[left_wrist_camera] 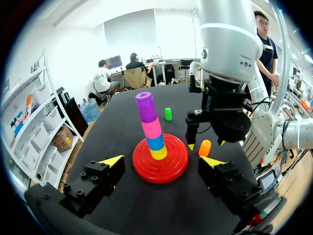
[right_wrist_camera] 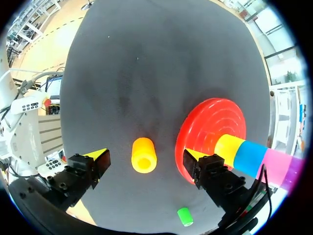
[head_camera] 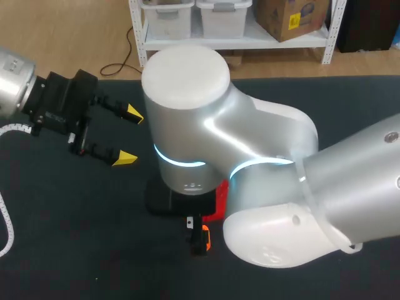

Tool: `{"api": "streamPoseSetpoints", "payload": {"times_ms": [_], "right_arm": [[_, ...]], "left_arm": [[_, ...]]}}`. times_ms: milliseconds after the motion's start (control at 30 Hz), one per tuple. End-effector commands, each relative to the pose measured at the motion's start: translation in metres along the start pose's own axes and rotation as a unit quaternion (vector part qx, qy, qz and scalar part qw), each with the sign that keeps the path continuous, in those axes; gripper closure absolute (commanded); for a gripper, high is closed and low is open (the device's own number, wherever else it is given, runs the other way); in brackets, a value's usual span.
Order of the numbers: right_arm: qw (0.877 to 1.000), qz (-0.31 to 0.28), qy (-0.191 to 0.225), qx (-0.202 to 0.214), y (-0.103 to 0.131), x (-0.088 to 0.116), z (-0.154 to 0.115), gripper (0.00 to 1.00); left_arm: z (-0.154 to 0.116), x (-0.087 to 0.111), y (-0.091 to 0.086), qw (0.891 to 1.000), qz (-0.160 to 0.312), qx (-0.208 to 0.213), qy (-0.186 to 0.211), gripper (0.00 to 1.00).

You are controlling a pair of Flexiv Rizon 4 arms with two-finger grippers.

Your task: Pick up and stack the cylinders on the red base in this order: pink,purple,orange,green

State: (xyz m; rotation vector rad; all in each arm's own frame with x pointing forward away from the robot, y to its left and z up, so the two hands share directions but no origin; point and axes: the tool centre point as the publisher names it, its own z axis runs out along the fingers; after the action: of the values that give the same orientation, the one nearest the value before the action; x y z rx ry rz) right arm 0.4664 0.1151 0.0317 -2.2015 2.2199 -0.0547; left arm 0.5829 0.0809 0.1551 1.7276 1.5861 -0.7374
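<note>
Found right end effector (right_wrist_camera: 145, 155) released, centred over orange cylinder (right_wrist_camera: 144, 155), with fingertips to either side and no contact seen. Noted orange cylinder standing on tabletop (right_wrist_camera: 146, 63) just beside red base (right_wrist_camera: 210, 115). Noted purple cylinder (left_wrist_camera: 145, 105) topmost on the stack there, directly over pink cylinder (left_wrist_camera: 152, 128). Located green cylinder (right_wrist_camera: 184, 216) apart from the base, untouched. Found left end effector (left_wrist_camera: 162, 161) released, holding nothing, facing the stack.

Recommended: descend vertically, keep orange cylinder centred between the fingers, clench at mid-height, avoid brushing the base rim. Judged main risk: off-centre clench tipping the cylinder.
</note>
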Motion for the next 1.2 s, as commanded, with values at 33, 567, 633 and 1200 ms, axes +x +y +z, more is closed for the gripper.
{"api": "streamPoseSetpoints", "payload": {"times_ms": [33,567,633,1200], "right_arm": [[1.0,0.006,-0.005,0.004,0.004,0.003,-0.001,0.0],[1.0,0.02,0.001,0.01,0.002,0.005,0.002,0.0],[1.0,0.02,0.001,0.01,0.002,0.005,0.002,0.0],[0.999,0.038,-0.01,0.006,-0.006,0.006,-0.004,0.0]], "left_arm": [[0.0,0.002,0.0,1.0,0.002,-0.001,-0.002,0.0],[0.0,0.002,0.0,1.0,0.002,-0.001,-0.002,0.0],[0.0,0.002,0.0,1.0,0.002,-0.001,-0.002,0.0],[0.0,0.002,0.0,1.0,0.002,-0.001,-0.002,0.0]]}}
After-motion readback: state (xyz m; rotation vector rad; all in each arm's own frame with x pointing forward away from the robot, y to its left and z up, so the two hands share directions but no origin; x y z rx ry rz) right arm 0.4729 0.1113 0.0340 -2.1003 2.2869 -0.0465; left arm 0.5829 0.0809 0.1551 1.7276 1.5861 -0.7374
